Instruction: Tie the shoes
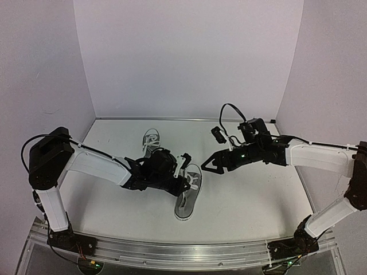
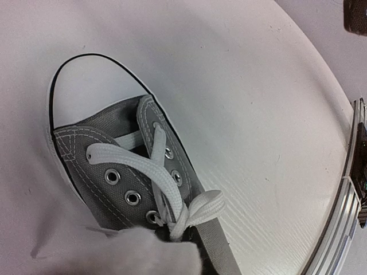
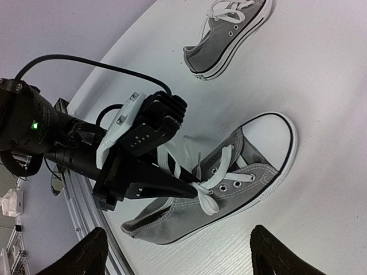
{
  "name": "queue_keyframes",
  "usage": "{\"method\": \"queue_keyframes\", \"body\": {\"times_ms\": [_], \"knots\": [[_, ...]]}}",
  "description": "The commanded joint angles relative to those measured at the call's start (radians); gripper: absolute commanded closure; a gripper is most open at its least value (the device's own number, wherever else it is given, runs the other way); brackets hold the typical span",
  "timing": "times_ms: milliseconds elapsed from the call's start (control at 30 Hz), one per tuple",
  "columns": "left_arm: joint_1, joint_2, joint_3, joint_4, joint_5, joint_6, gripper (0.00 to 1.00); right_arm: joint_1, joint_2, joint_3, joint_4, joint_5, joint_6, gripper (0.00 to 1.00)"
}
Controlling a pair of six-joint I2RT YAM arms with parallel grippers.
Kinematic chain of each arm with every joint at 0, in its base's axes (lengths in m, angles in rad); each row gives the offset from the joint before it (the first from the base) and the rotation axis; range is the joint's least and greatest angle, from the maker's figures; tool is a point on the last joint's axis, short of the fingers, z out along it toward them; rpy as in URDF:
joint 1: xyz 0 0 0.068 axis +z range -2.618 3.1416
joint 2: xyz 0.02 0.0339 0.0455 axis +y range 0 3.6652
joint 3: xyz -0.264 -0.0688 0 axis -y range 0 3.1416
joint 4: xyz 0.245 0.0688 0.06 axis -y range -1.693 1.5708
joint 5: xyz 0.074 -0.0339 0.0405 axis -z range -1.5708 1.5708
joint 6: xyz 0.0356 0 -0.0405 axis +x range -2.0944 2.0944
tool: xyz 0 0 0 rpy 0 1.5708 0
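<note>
The left pincer (image 3: pixel 192 192) has its two black fingers pressed together, and between their tips it pinches the white flat lace (image 2: pixel 166 183) of a grey canvas low sneaker (image 2: pixel 114 149) with a white rubber sole and toe cap. This sneaker stands on its sole on the white table (image 1: pixel 252 200), directly below the left pincer. Its toe cap lies ahead of the fingertips, and its heel lies out to the side of the pincer. The pinched place is near the top eyelets, where the strands of the lace come together in a small bunch. From there one strand runs forward across the tongue, toward the toe.

The right pincer (image 1: pixel 203 167) has its jaws spread wide and nothing is between them. It hangs above the table and does not touch the sneaker. Its tips point toward the left pincer and are near it, but apart. From this right pincer, the sneaker lies just ahead and below, with its side turned to the open jaws.

A second grey canvas sneaker (image 3: pixel 229 34), also with white laces and a white sole, lies farther ahead of the right pincer. It is on the far side of the left pincer and well apart from both.
</note>
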Motion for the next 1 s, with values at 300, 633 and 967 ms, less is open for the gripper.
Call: {"method": "queue_keyframes", "body": {"times_ms": [300, 633, 967], "knots": [[0.207, 0.003, 0.322, -0.010, -0.085, 0.089, 1.00, -0.026, -0.014, -0.005, 0.034, 0.037, 0.031, 0.07], [0.418, 0.162, 0.468, -0.014, 0.141, 0.132, 1.00, -0.034, -0.041, -0.018, 0.033, 0.059, 0.035, 0.02], [0.486, 0.334, 0.543, -0.033, 0.231, 0.156, 0.90, -0.035, -0.044, -0.015, 0.030, 0.059, 0.032, 0.02]]}}
